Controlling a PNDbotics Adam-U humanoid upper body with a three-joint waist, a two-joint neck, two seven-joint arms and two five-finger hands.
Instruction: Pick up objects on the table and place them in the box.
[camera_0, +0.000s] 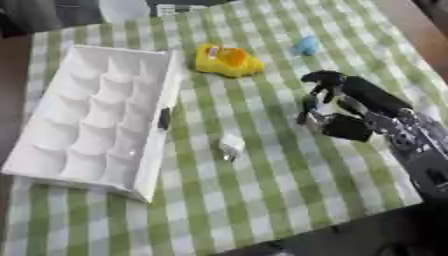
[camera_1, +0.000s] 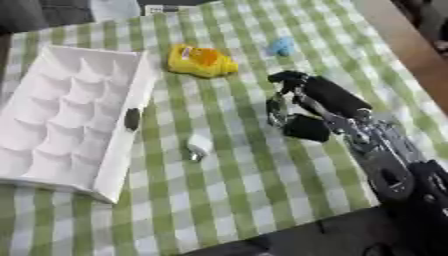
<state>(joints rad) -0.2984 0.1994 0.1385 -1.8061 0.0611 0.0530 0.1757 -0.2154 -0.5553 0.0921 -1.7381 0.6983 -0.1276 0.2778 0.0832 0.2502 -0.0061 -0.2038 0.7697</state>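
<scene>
A white box (camera_0: 52, 165) with several moulded hollows lies at the left on the green checked cloth. Just past its far right corner rests a yellow object (camera_0: 227, 60). A small blue object (camera_0: 305, 46) lies farther right. A small white object (camera_0: 231, 146) sits mid-cloth, close to the box's right wall. My right hand (camera_0: 350, 107) comes in from the right and hovers right of the white object. Its fingers (camera_0: 320, 80) bend downward, apart from the thumb (camera_0: 346, 128), with nothing seen between them. The left hand does not show.
A small dark thing (camera_0: 164, 118) sits on the box's right wall. Brown table edge (camera_0: 420, 30) runs along the far right beyond the cloth. The cloth's near edge (camera_0: 262, 240) drops off at the bottom.
</scene>
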